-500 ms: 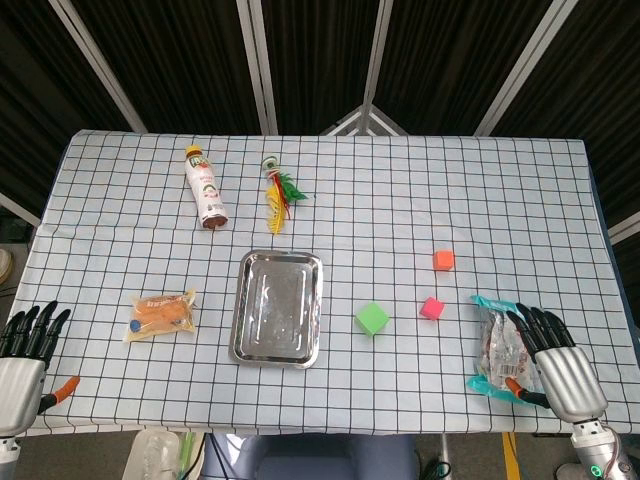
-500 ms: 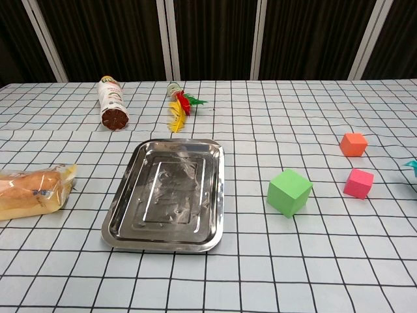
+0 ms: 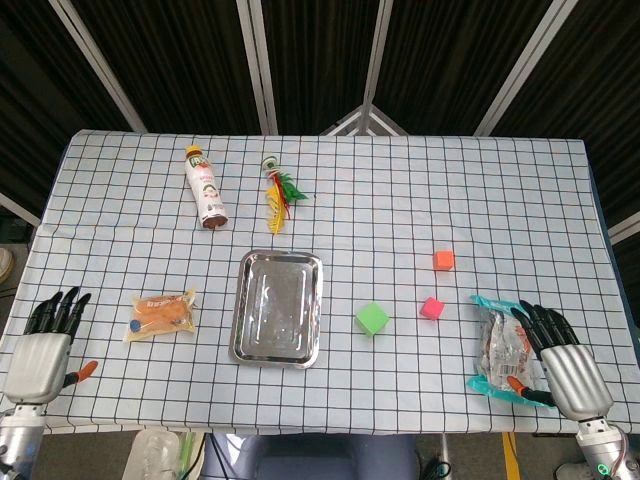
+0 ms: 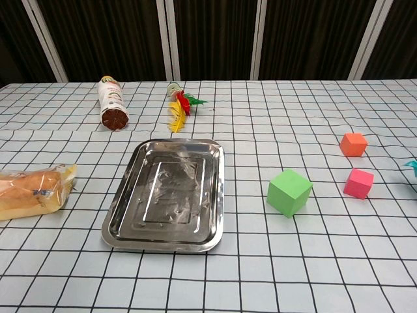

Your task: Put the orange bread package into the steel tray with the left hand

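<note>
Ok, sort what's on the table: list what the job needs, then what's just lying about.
For the job: orange bread package, steel tray, left hand.
Lying about: green cube, pink cube, orange cube, lying bottle, feather toy, teal snack packet.

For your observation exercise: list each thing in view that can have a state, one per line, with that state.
orange bread package: flat on table, outside tray
steel tray: empty
left hand: open, fingers straight, holding nothing
right hand: open, beside snack packet
bottle: lying on its side
green cube: on table
</note>
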`<control>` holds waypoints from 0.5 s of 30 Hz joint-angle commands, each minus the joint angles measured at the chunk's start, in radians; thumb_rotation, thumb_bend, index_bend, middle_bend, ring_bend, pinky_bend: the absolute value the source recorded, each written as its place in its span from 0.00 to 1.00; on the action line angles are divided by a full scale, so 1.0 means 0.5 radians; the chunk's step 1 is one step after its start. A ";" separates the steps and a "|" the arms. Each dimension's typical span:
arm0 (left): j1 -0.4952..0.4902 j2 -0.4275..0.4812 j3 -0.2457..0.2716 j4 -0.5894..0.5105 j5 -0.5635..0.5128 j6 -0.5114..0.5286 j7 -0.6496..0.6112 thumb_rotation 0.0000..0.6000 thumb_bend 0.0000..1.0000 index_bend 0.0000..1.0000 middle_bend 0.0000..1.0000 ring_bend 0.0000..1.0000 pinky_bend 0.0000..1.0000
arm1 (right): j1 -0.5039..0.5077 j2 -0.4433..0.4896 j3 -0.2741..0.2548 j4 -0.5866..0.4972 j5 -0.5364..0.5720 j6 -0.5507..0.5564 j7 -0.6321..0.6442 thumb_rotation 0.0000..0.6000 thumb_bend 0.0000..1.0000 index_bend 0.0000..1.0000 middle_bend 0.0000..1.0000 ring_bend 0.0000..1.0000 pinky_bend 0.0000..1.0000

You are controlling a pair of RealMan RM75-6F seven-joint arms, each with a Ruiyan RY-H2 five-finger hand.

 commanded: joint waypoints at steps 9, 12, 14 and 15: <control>-0.447 -0.374 -0.267 0.233 -0.583 -0.559 0.366 1.00 0.04 0.00 0.00 0.00 0.13 | 0.035 0.037 0.053 0.048 0.086 -0.037 0.143 1.00 0.25 0.00 0.00 0.00 0.07; -0.513 -0.433 -0.257 0.297 -0.624 -0.640 0.378 1.00 0.04 0.00 0.03 0.03 0.19 | 0.036 0.035 0.060 0.052 0.095 -0.033 0.147 1.00 0.25 0.00 0.00 0.00 0.07; -0.541 -0.456 -0.241 0.316 -0.624 -0.661 0.385 1.00 0.04 0.02 0.11 0.11 0.25 | 0.036 0.035 0.064 0.054 0.104 -0.035 0.143 1.00 0.25 0.00 0.00 0.00 0.07; -0.551 -0.465 -0.235 0.327 -0.628 -0.666 0.389 1.00 0.05 0.03 0.14 0.14 0.27 | 0.037 0.033 0.066 0.055 0.110 -0.038 0.141 1.00 0.25 0.00 0.00 0.00 0.07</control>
